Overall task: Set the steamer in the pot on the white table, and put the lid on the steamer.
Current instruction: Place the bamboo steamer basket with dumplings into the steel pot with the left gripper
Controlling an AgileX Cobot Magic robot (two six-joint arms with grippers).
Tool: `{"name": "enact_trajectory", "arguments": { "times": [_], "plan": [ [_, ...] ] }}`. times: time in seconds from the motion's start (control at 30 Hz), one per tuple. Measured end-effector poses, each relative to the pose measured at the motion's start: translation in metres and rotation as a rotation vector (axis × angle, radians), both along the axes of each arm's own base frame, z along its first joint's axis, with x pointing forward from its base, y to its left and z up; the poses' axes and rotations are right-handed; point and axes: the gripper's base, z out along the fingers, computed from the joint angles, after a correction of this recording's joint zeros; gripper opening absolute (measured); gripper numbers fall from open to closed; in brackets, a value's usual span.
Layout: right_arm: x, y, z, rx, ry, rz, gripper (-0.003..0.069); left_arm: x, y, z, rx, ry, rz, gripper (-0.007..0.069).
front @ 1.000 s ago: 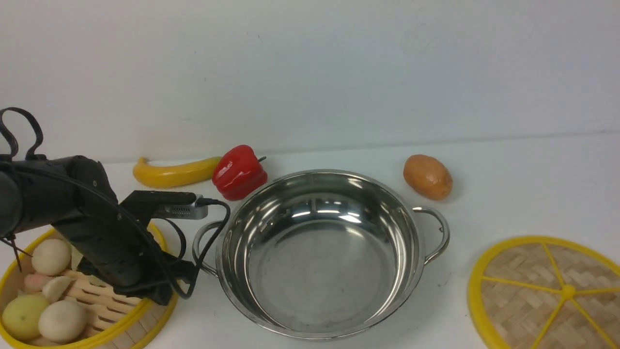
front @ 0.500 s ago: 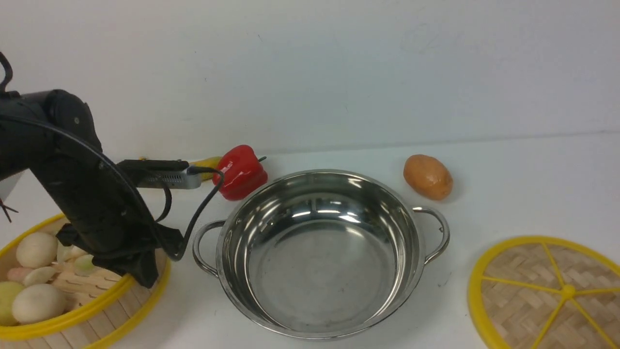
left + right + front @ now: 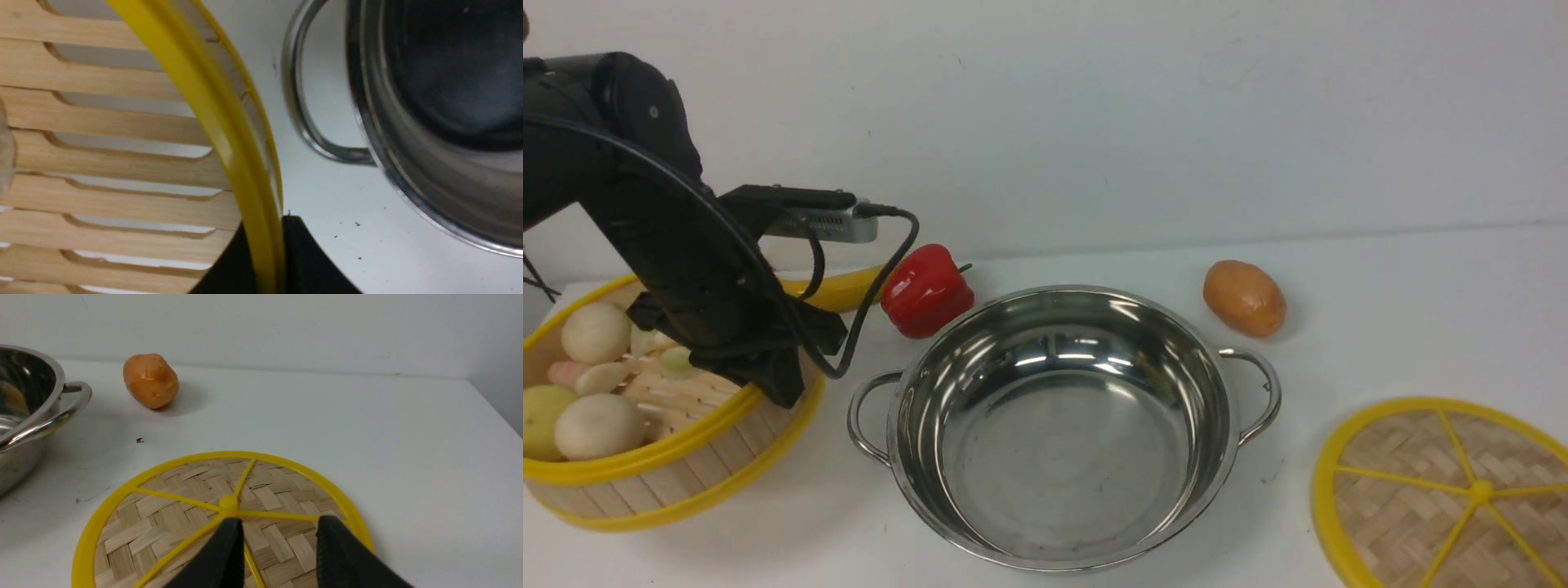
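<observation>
L grip (image 3: 265,249) clamped on steamer (image 3: 231,134) rim, R grip (image 3: 282,539) open & empty, keep it lvl over pot (image 3: 1062,457) imo

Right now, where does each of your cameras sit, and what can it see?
Front: sits between my arms, looks forward at the pot, pepper and lid; my left arm shows, lifting the steamer.
Left wrist: on my left arm, looks down past the steamer's rim at the pot; dark tool tips show.
Right wrist: on my right arm, looks across the lid to the wall; two dark tool tips show.
Front and right wrist share the lid, pot and potato.
</observation>
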Motion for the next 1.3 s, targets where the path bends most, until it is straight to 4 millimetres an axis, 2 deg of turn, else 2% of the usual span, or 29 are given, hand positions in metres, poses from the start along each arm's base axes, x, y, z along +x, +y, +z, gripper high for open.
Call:
{"name": "enact_trajectory", "arguments": {
  "times": [0.33,0.37,0.53,0.7,1.0,1.17,1.3],
  "plan": [
    [0.0,0.0,0.0,0.0,0.0,0.0,0.0241,-0.004,-0.063,0.032,-0.022,-0.108,-0.161,0.0031],
    [0.0,0.0,0.0,0.0,0.0,0.0,0.0241,-0.004,-0.064,0.033,-0.023,-0.111,-0.164,0.0031],
    [0.0,0.0,0.0,0.0,0.0,0.0,0.0241,-0.017,-0.103,0.045,-0.032,-0.142,-0.278,0.0031],
    [0.0,0.0,0.0,0.0,0.0,0.0,0.0241,-0.029,-0.128,0.05,-0.024,-0.166,-0.359,0.0031],
    [0.0,0.0,0.0,0.0,0.0,0.0,0.0241,-0.053,-0.172,0.043,-0.006,-0.151,-0.503,0.0031],
    [0.0,0.0,0.0,0.0,0.0,0.0,0.0241,-0.064,-0.2,0.024,0.008,-0.104,-0.582,0.0031],
    [0.0,0.0,0.0,0.0,0.0,0.0,0.0241,-0.068,-0.215,0.008,0.029,-0.071,-0.624,0.0031]
  ]
}}
